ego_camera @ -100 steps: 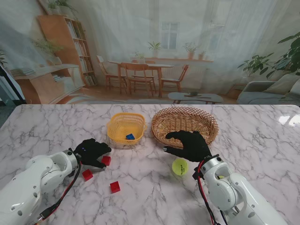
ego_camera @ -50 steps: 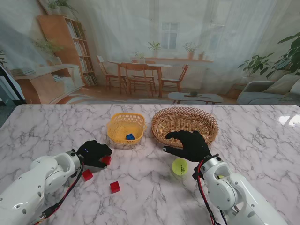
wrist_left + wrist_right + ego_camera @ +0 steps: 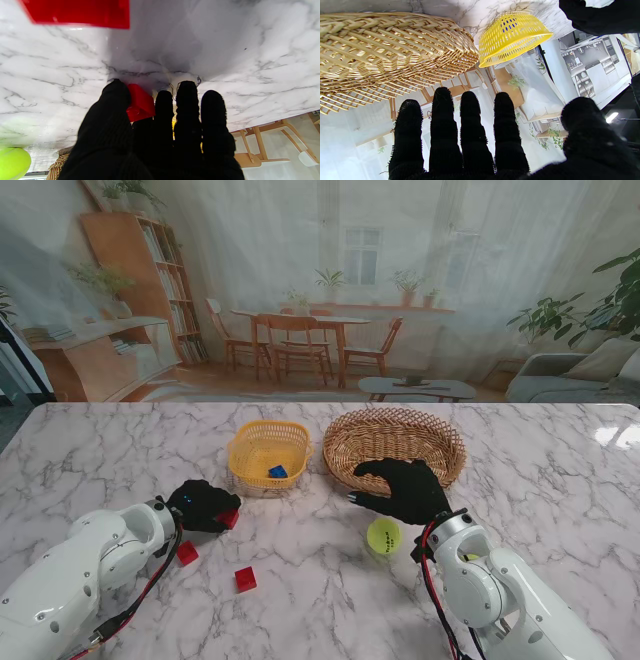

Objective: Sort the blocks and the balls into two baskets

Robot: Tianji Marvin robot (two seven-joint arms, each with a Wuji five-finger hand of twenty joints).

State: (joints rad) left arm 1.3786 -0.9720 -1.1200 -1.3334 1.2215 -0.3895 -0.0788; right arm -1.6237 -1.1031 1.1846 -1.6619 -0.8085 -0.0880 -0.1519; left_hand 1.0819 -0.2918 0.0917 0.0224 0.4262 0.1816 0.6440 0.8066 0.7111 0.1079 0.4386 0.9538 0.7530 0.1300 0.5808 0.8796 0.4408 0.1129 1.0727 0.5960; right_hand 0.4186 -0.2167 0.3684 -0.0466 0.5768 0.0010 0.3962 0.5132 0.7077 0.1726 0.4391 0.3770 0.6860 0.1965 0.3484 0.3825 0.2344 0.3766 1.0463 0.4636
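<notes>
My left hand (image 3: pixel 203 504) lies low on the table with its thumb and fingers closed around a red block (image 3: pixel 230 518). The left wrist view shows that block (image 3: pixel 138 105) pinched between the thumb and the index finger. Two more red blocks (image 3: pixel 187 553) (image 3: pixel 245 578) sit on the marble nearer to me. A blue block (image 3: pixel 278 472) lies in the yellow basket (image 3: pixel 262 442). My right hand (image 3: pixel 405 488) hovers open by the near rim of the wicker basket (image 3: pixel 440 442), holding nothing. A yellow-green tennis ball (image 3: pixel 384 535) rests just nearer to me than that hand.
The two baskets stand side by side in the middle of the marble table, yellow on the left and wicker on the right. In the right wrist view the wicker basket (image 3: pixel 382 50) is close and the yellow basket (image 3: pixel 512 37) lies beyond it.
My left hand has sunk lower and curled tighter over the red block, covering more of it. The right hand and the ball have not moved.
</notes>
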